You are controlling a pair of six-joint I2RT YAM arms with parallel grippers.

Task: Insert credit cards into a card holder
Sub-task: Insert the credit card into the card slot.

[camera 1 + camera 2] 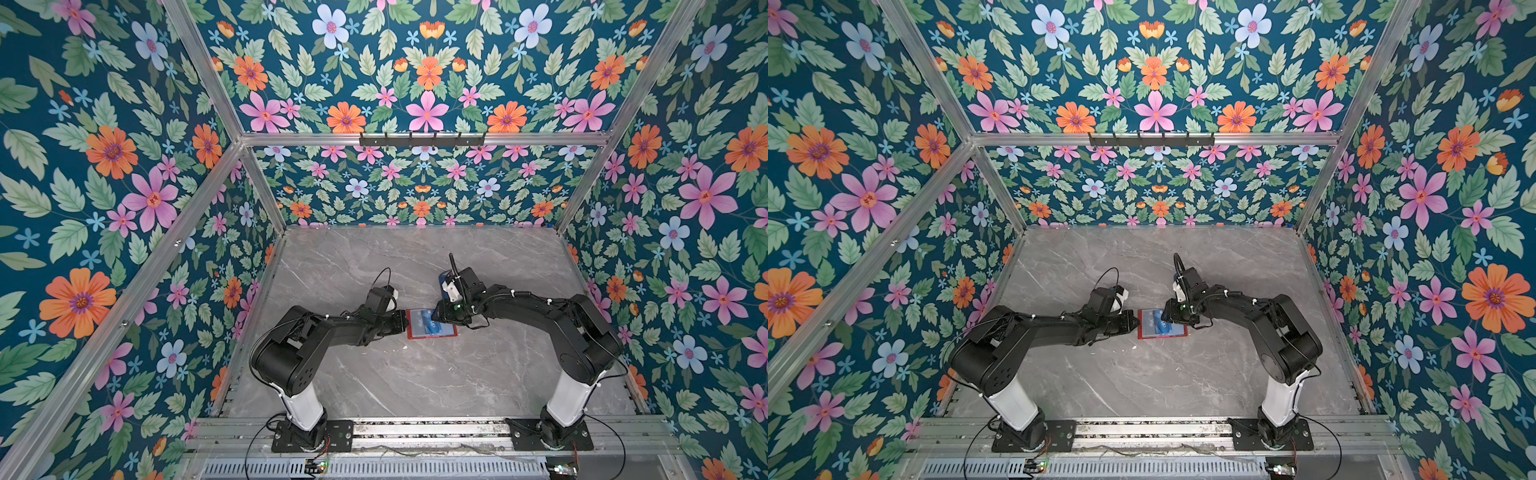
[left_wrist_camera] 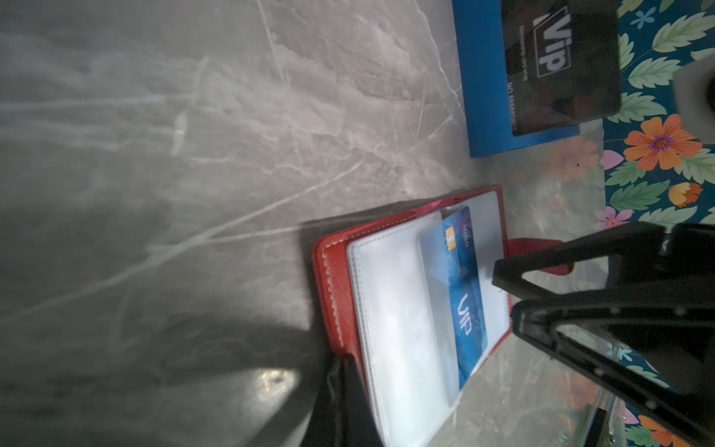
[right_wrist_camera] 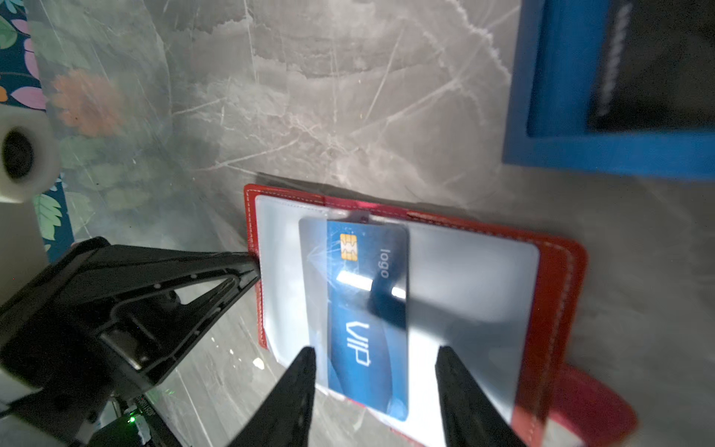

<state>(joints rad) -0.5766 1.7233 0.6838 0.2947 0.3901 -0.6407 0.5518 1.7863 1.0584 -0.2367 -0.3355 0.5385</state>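
Surroundings: a blue rack holding a black card is seen near the card holder, which is laid open on the bench.
Sleeve: a blue card is partly inserted.
Left pincer: clamped on the card holder's edge.
Right pincer: held apart astride the blue card.

The card holder is red, grained, leather-like, with pale stitching. Its sleeves are milky matt plastic. The blue card inside is smooth, shiny plastic. The worktop looks like polished grey veined marble. At the holder's one o'clock, the blue rack is matt.
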